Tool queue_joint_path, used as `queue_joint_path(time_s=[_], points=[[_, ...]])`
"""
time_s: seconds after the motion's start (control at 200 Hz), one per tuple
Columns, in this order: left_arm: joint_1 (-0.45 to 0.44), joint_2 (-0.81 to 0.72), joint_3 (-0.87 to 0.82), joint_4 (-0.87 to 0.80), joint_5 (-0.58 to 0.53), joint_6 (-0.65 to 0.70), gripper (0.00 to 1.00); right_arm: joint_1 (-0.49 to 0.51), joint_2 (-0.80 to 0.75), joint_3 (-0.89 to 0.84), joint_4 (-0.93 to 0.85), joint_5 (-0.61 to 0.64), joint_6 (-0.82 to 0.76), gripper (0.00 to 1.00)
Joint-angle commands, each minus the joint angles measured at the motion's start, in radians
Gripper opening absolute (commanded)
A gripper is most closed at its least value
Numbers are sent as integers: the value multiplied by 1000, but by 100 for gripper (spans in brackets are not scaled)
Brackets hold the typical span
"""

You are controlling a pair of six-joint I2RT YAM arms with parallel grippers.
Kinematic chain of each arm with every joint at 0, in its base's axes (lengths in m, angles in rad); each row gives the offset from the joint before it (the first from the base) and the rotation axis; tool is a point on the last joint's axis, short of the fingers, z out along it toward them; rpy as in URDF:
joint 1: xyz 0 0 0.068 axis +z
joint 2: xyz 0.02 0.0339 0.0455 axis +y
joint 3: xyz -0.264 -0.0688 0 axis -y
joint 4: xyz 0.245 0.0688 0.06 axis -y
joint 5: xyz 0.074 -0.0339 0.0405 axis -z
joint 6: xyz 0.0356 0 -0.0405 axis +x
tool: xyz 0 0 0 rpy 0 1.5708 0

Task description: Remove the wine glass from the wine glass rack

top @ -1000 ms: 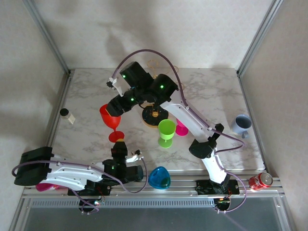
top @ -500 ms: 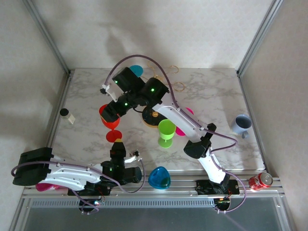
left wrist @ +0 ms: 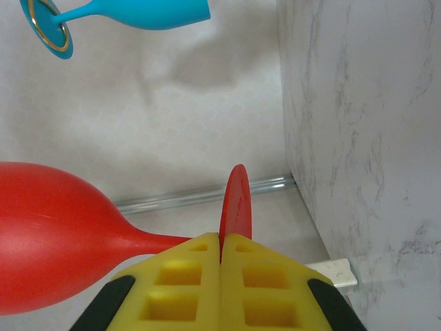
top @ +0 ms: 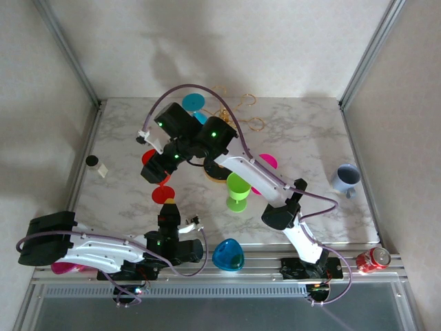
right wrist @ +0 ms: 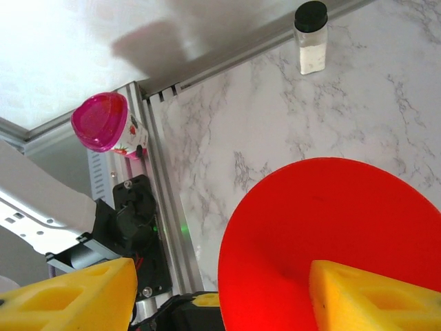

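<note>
Wine glass [right wrist: 324, 221] is held upright beneath the right gripper [right wrist: 220, 293], spread wide, arm reaching forward-left.

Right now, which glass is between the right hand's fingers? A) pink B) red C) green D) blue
B: in the right wrist view the red glass sits between the spread yellow fingers of the right hand, with a gap on one side; the green glass stands clear of it.
</note>
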Motion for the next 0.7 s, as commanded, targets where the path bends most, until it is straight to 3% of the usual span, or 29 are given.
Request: queue_joint_path(time_s=[0.0,0.335,0.536,0.691], points=[[-7,-6,-4,10,-39,10,0,16,28,29,-31,9,-35,66],[-7,-12,-5,10,-39,7,0,22,39,29,-46,7,-52,56],[-7,-16,-5,10,-38,6,0,24,38,27,-53,9,-55,39],[-7,-24,-5,11,-42,6,0,25,32,25,-49,4,-52,17]])
